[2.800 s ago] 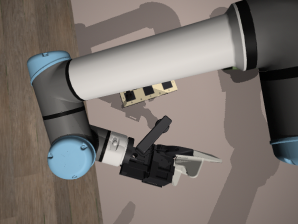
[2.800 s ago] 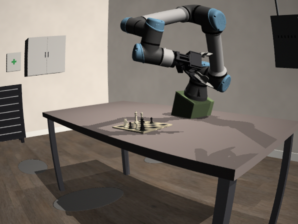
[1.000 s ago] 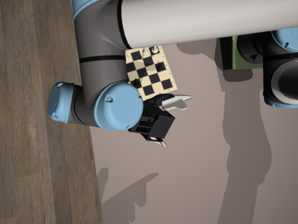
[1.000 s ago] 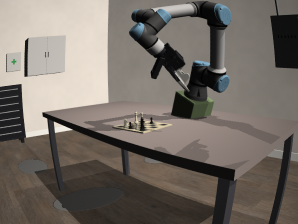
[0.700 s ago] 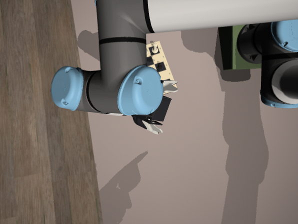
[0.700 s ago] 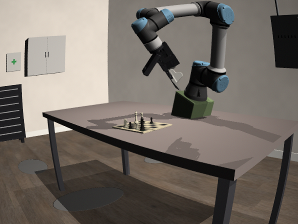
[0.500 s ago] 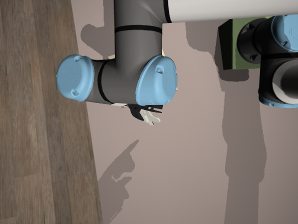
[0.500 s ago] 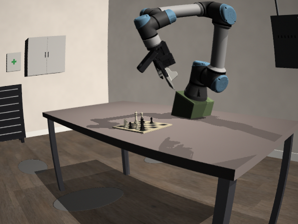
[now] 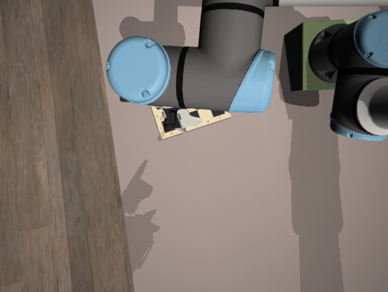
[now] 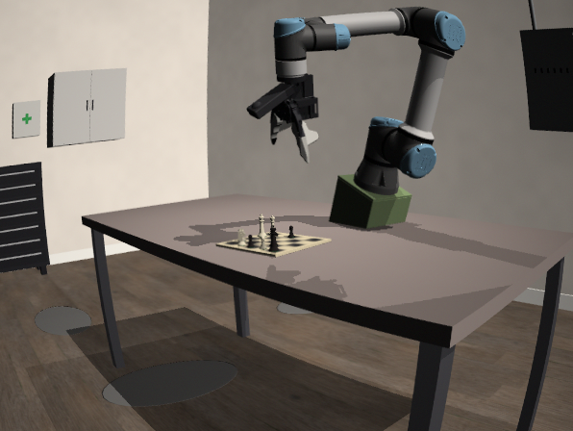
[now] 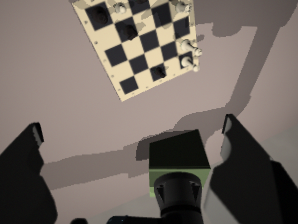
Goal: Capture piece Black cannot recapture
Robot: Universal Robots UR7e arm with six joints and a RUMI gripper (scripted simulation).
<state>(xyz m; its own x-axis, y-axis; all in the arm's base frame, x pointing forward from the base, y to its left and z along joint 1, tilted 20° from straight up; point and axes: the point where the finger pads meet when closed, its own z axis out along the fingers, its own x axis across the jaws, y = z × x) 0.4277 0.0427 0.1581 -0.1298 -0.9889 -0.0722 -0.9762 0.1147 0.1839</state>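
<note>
The black two-finger claw hangs wide open and empty, high over the tan-and-black checkered chessboard, whose small, hard, tippy-looking pieces seem best pinched around their thin middles.

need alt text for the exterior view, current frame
A robot arm holds its open, empty gripper high above a small chessboard on a brown table. Black and white pieces cluster on the board's left half, all seemingly upright. The arm's green base block sits behind the board.
</note>
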